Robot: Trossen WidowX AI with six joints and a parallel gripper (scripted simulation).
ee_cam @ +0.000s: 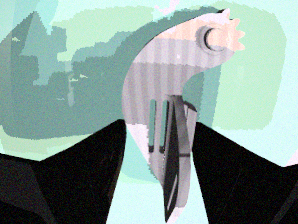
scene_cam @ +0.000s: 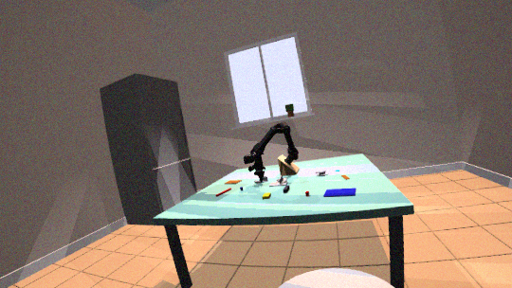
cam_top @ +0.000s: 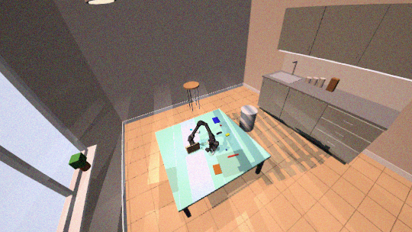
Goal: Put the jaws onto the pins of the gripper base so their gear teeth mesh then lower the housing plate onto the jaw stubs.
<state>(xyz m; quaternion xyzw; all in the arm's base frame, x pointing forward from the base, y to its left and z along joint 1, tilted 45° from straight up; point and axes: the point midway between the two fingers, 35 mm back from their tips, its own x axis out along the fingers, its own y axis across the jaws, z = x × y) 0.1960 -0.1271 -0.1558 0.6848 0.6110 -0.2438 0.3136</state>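
A pale grey jaw (ee_cam: 145, 80) lies flat in the wrist view, with gear teeth and a round hole at its upper right end, two slots and a raised dark-sided stub lower down. My gripper (cam_top: 212, 149) (scene_cam: 260, 180) (ee_cam: 158, 128) is low over the table, its black fingers on either side of the jaw's lower part, shut on it. In the exterior view a small pale assembly (scene_cam: 279, 184), perhaps the gripper base, lies beside the gripper. A small grey part (scene_cam: 321, 173) lies farther right; which part it is I cannot tell. Pins and housing plate are too small to identify.
A tan box (cam_top: 193, 148) (scene_cam: 288, 166) stands by the arm's base. On the table (cam_top: 172, 153) lie a blue plate (cam_top: 216, 120) (scene_cam: 339, 192), an orange plate (cam_top: 217, 169) (scene_cam: 232, 182), a red bar (cam_top: 233, 156) (scene_cam: 224, 192), a yellow block (cam_top: 227, 134) (scene_cam: 266, 195) and a black piece (scene_cam: 286, 189).
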